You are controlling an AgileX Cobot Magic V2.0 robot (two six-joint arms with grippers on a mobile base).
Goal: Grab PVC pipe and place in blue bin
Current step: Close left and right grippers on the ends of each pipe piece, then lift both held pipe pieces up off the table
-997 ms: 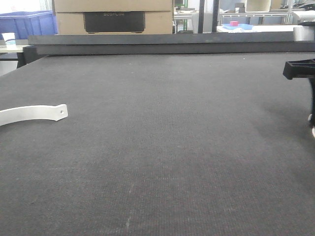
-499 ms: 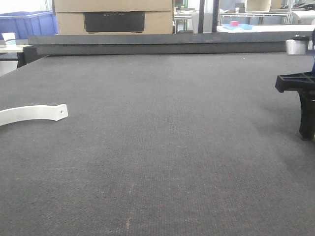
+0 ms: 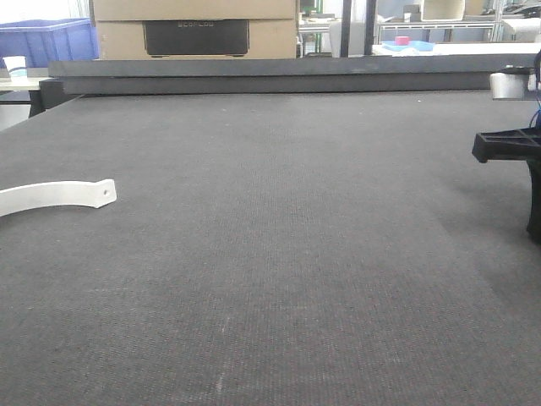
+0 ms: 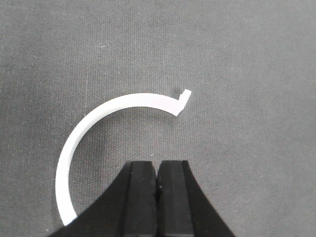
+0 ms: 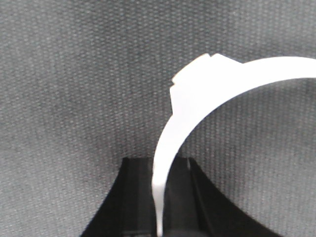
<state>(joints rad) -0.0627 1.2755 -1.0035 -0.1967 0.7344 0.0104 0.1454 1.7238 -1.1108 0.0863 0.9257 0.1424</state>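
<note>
A white curved strip of PVC pipe (image 5: 197, 103) is clamped edge-on between the black fingers of my right gripper (image 5: 160, 170), and it arcs up and to the right above the grey mat. A second white curved PVC pipe strip (image 4: 98, 116) lies flat on the mat just ahead and left of my left gripper (image 4: 157, 165), which is shut with nothing in it. That strip also shows at the mat's left edge (image 3: 59, 194) in the front view. The blue bin (image 3: 46, 38) stands beyond the table at the far left.
My right arm's black body (image 3: 507, 145) juts in at the right edge of the front view. A raised dark ledge (image 3: 279, 74) runs along the mat's far side. Behind it stand a cardboard box (image 3: 194, 30) and a shelf with a small blue tray (image 3: 414, 45).
The right arm's black body has dropped lower and shifted slightly left in the front view, and its lower part has slid toward the right edge. The strip at the left has not moved.
</note>
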